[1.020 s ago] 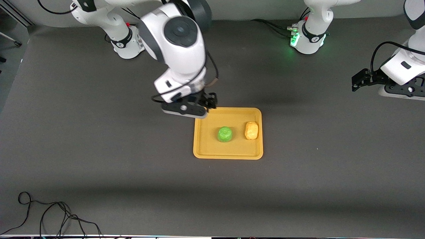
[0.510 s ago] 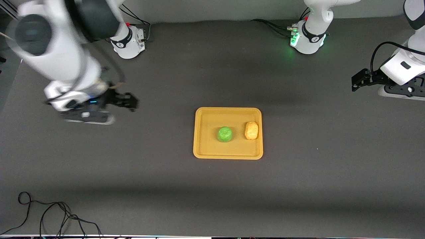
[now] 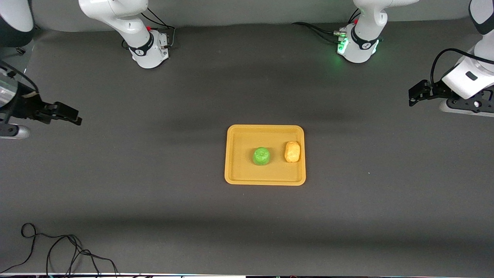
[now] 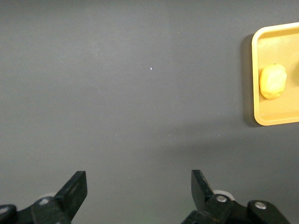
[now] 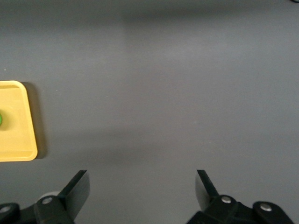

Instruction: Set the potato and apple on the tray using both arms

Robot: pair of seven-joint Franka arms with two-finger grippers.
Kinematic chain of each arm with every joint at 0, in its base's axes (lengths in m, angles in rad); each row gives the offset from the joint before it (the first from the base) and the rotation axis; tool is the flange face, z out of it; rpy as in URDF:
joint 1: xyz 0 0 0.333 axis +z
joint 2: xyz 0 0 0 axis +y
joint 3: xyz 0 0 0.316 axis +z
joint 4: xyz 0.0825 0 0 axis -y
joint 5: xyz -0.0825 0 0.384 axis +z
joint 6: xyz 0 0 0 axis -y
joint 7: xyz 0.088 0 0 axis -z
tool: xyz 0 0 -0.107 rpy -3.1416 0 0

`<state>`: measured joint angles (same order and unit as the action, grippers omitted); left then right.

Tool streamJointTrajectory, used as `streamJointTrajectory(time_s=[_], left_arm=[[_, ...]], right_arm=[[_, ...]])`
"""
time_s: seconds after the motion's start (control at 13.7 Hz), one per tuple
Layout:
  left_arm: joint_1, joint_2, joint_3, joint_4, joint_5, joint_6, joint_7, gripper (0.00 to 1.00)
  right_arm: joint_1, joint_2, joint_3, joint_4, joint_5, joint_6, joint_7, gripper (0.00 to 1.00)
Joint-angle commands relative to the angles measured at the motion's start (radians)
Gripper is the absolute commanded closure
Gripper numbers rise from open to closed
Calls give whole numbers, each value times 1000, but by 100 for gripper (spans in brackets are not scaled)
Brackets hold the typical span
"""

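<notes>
Tray (image 3: 265,178) holds 1 apple (image 3: 261,156) & 1 potato (image 3: 292,151); left gripper (image 4: 139,189), right gripper (image 5: 142,189) fingers apart.

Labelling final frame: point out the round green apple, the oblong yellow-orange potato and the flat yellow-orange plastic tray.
round green apple (image 3: 261,156), front view, its dimpled top.
oblong yellow-orange potato (image 3: 292,151), front view, middle of its skin.
flat yellow-orange plastic tray (image 3: 264,182), front view, its rim nearest the camera.

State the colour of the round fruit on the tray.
Bright green: the apple on the yellow-orange tray, beside the potato. It shows best in the front view.
</notes>
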<state>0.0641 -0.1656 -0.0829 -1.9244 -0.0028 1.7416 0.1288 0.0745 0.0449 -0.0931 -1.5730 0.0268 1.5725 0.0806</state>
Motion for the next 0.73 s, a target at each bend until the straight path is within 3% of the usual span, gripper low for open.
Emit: streamJointTrajectory(time_s=[0.0, 0.66], left_arm=[[2, -35, 0, -15, 9, -5, 12, 0], [40, -58, 6, -18, 9, -16, -9, 0]], right_arm=[[-25, -20, 29, -12, -33, 21, -27, 0], [-25, -10, 27, -5, -31, 11, -21, 0]])
